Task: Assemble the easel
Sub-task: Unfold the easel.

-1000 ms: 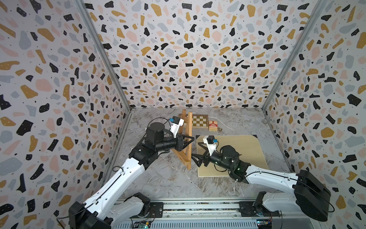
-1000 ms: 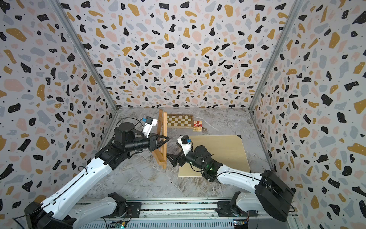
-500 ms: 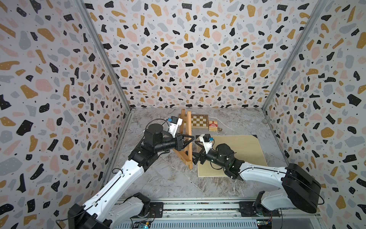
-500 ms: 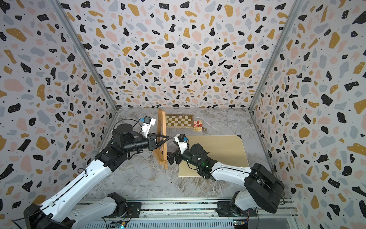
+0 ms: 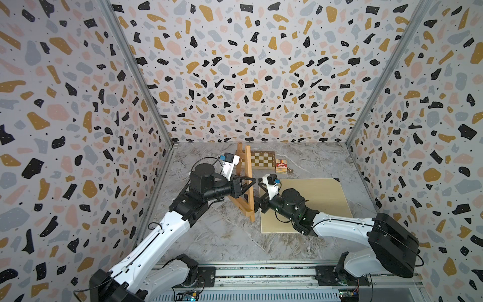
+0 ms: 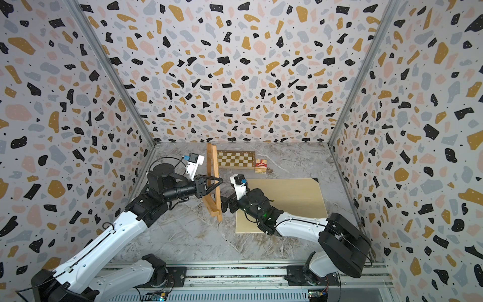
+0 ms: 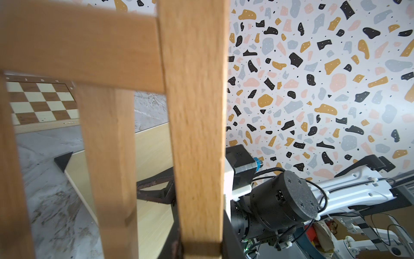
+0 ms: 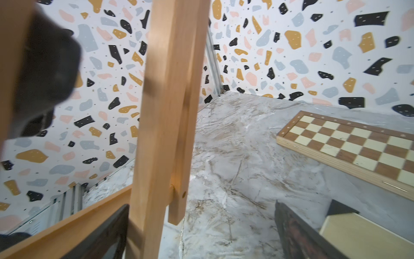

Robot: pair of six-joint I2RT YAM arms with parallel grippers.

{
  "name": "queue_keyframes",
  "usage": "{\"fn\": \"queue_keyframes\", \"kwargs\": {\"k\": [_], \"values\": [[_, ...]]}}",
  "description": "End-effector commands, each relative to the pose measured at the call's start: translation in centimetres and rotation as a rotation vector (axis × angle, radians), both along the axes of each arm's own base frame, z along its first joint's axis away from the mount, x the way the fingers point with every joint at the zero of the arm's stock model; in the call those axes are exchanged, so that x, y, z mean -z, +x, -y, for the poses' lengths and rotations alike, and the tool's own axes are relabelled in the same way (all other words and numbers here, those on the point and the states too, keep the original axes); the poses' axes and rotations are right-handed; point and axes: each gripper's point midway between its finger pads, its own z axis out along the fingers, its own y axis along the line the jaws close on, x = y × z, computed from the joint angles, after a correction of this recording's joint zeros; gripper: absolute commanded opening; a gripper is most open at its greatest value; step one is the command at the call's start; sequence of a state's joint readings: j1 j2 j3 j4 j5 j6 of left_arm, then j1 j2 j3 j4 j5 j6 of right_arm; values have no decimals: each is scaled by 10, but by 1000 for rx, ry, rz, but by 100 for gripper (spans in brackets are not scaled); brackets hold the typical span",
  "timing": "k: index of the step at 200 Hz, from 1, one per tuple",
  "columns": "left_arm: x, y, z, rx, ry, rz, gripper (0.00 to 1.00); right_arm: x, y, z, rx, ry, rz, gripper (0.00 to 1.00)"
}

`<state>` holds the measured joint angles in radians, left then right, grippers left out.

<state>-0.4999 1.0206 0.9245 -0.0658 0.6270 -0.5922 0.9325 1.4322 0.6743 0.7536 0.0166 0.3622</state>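
Observation:
The light-orange wooden easel [image 5: 248, 167] [image 6: 214, 167] stands upright on the marble floor, in both top views left of centre. My left gripper [image 5: 254, 180] [image 6: 221, 180] reaches in from the left and is shut on one of its upright slats [image 7: 197, 134], roughly halfway up. My right gripper [image 5: 258, 205] [image 6: 226, 205] is low at the easel's right side, open. In the right wrist view an easel leg [image 8: 156, 134] sits just inside one finger [image 8: 100, 233], and the other finger [image 8: 298, 233] stands far off; the back leg [image 8: 186, 125] lies close behind.
A large pale board with black corners [image 5: 313, 198] lies flat under my right arm. A brown-and-cream chessboard [image 5: 261, 160] and a small red card box [image 5: 281, 166] lie by the back wall. Patterned walls enclose three sides.
My right arm has reached further left, bringing its open gripper closer to the easel's lower part. The left gripper has kept its hold on the slat.

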Motion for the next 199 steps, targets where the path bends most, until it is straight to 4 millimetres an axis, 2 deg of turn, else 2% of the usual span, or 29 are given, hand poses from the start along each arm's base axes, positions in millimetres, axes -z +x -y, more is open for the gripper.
{"fn": "queue_keyframes", "kwargs": {"k": [1,20,59,79,111,149,176,199], "values": [[-32,-12,-3,23,-17,110,0,6,29,32,197,-63,-21,100],[-23,-10,-6,3,25,90,0,8,39,47,265,-92,-26,100],[-9,-15,-6,22,60,22,0,-1,64,75,347,-79,-42,100],[-4,-18,-9,21,78,11,0,-2,73,85,389,-106,-40,100],[3,-17,-15,-8,134,12,0,-8,77,93,424,-120,-25,100],[12,-17,-19,-11,187,12,0,-8,91,105,470,-114,-85,100],[14,-17,-20,-13,199,18,0,-12,90,101,434,-128,-68,100],[13,-12,-21,-32,198,33,0,-12,78,89,337,-115,-58,100]]}}
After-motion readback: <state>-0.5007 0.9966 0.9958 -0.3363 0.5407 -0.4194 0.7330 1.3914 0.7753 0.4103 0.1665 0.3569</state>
